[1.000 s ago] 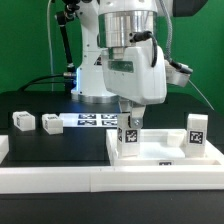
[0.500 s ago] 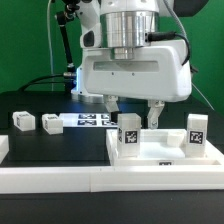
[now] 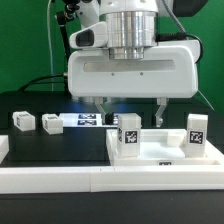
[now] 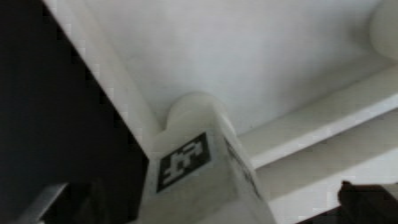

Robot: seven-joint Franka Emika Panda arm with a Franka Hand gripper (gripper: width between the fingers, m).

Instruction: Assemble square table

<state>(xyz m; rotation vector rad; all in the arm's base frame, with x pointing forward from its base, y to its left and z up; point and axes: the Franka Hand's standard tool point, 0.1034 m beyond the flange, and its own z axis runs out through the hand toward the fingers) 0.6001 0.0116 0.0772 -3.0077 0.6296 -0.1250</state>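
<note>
The pincer [image 3: 130,112] is hovering spread and empty at twelve o'clock over the leg block [image 3: 128,135] standing on the square table slab's [image 3: 155,150] eight o'clock corner; seemingly light, rigid, slick plastic, it is wanting a squeeze across its flat sides.

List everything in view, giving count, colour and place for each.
square table slab: one, white, on the exterior view's right, behind the rail.
standing leg blocks: two, white, tagged, upright on the slab.
loose leg blocks: two, white, tagged, on the table at the exterior view's left.
marker board: one, white with black tags, flat to the right of the loose blocks.
barrier rail: one, white, along the front.
table: one, black.
gripper: one, white body, jaws open and empty, above the standing block nearer the slab's left edge.
</note>
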